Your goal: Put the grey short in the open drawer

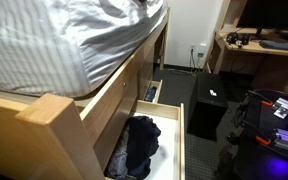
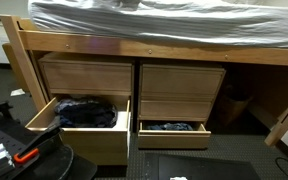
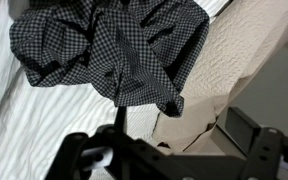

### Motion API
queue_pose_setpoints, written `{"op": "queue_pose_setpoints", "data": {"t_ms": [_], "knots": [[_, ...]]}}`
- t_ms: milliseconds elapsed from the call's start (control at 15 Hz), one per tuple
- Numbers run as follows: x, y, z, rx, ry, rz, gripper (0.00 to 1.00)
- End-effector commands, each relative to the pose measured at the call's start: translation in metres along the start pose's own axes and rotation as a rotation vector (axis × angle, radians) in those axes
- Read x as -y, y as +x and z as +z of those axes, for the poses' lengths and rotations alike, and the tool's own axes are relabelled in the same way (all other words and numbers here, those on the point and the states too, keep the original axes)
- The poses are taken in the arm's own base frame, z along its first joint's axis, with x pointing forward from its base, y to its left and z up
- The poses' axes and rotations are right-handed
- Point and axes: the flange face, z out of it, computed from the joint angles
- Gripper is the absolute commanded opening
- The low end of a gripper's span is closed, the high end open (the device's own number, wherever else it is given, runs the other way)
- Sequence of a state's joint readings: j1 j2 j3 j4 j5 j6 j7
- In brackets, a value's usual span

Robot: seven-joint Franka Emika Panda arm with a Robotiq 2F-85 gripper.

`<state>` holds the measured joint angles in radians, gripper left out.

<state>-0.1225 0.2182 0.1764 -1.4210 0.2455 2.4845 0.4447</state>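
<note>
A light-wood bed frame (image 2: 164,48) spans the room, its mattress under a grey-and-white striped sheet (image 1: 54,40). A desk (image 1: 254,45) stands by the far wall. Below the frame the open drawer (image 1: 181,140) is pulled far out, with dark clothing (image 1: 139,140) heaped on its white bottom. A smaller drawer (image 2: 174,131) beside it is open too. In the wrist view the grey short (image 3: 114,50), finely checked, lies crumpled on the sheet beside a cream textured cover (image 3: 254,60). The gripper (image 3: 174,155) hangs over it, fingers spread wide.

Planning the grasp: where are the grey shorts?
Wrist view, upper middle: the crumpled grey checked fabric shorts lie on the striped bedsheet, beside a cream textured cover.
</note>
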Motion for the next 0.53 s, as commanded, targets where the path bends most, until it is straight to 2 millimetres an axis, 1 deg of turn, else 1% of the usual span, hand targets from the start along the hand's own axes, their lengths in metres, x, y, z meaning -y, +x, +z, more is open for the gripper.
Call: {"op": "queue_pose_setpoints", "data": {"t_ms": [0,67,467], "knots": [[-0.0009,0.0023,0.0039,0.003,0.001,0.005,1.00],[-0.0012,0.0021,0.0060,0.004,0.004,0.006,1.00],[0.0041,0.0026,0.0036,0.007,0.011,0.002,1.00]]}}
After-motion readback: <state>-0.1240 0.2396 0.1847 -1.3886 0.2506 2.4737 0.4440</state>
